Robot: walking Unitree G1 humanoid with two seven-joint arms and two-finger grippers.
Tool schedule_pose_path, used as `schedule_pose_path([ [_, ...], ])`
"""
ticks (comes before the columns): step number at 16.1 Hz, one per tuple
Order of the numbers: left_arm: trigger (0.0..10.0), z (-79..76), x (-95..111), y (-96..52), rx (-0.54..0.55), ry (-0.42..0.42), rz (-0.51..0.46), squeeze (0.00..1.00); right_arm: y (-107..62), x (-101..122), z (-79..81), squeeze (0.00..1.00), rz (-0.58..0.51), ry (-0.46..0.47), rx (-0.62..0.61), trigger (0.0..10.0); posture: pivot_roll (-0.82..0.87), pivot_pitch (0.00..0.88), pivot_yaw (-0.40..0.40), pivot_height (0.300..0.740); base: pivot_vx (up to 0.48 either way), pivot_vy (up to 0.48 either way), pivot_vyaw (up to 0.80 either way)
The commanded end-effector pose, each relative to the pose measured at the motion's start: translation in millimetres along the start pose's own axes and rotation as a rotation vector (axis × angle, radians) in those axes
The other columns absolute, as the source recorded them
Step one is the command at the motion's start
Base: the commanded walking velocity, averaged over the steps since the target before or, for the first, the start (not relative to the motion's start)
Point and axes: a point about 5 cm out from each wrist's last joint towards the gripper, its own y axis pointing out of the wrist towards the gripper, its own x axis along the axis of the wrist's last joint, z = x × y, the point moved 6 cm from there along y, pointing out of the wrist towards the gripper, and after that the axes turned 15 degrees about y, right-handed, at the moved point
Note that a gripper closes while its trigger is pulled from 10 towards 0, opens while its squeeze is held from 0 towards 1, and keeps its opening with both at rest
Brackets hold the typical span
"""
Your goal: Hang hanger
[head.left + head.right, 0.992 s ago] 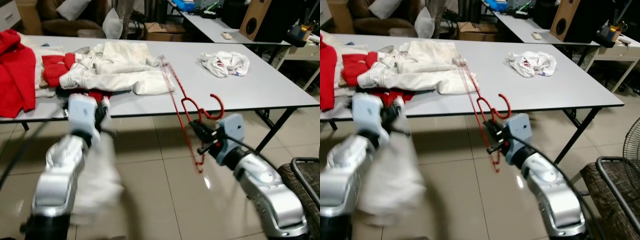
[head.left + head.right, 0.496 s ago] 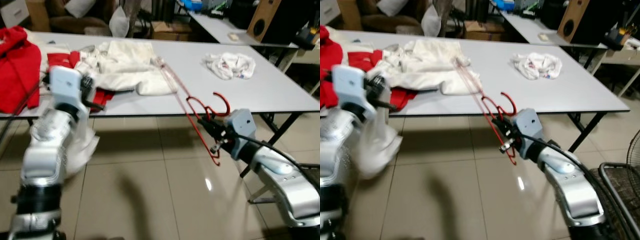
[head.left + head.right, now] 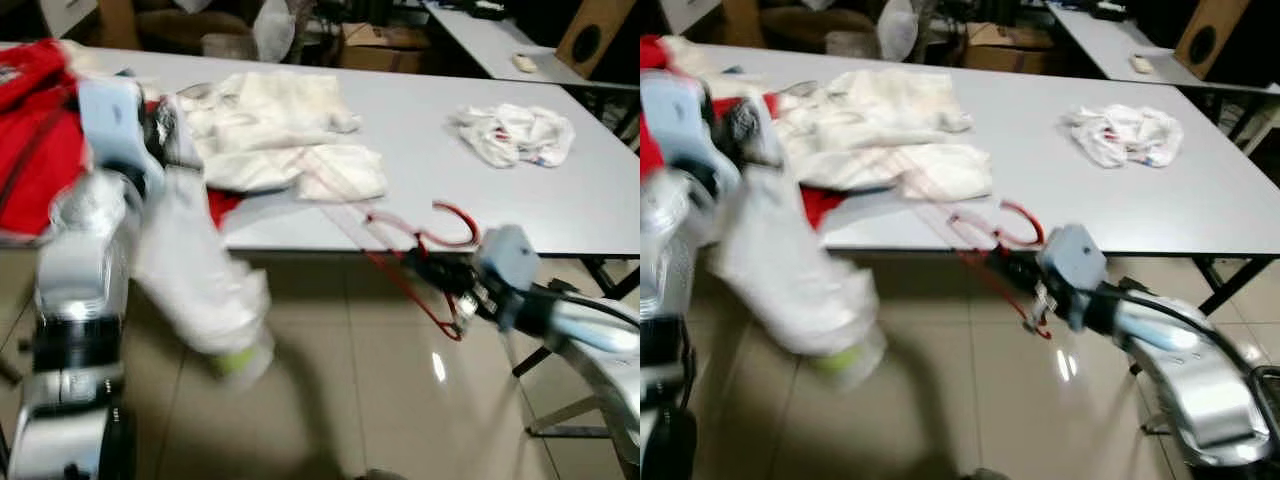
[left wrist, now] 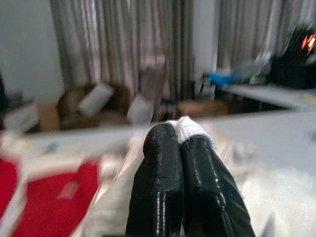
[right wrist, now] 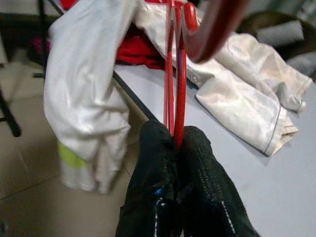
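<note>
My left gripper [image 4: 178, 140] now lifts a white garment [image 3: 205, 285] clear of the surface [image 3: 560, 205], fingers clenched on a pinch of cloth; it hangs over the floor, blurred w/ motion. Right gripper [image 5: 175, 143] is clamped on the red hanger [image 3: 430, 255], held just off the surface edge as before. Garment's free, so next is prob. threading the hanger in.
</note>
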Motion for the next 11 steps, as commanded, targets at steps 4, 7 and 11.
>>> schedule_pose_path([
  [4,10.0,14.0,35,9.7,0.002,0.004,-0.103,0.0,-0.1,8,-6.2,0.0,-0.011,-0.034,-0.018,10.0,-0.01,0.0,-0.046,0.74,0.368,0.0,0.4],
  [7,10.0,26.4,58,19.2,-0.005,0.034,-0.164,0.0,1.0,13,4.0,0.0,-0.013,0.026,0.073,10.0,0.01,0.0,-0.051,0.74,0.368,0.0,0.27],
  [11,10.0,38.3,86,35.6,-0.046,0.078,-0.228,0.0,-2.8,24,36.8,0.0,-0.016,0.081,0.329,10.0,0.02,0.0,-0.068,0.74,0.367,0.0,0.0],
])
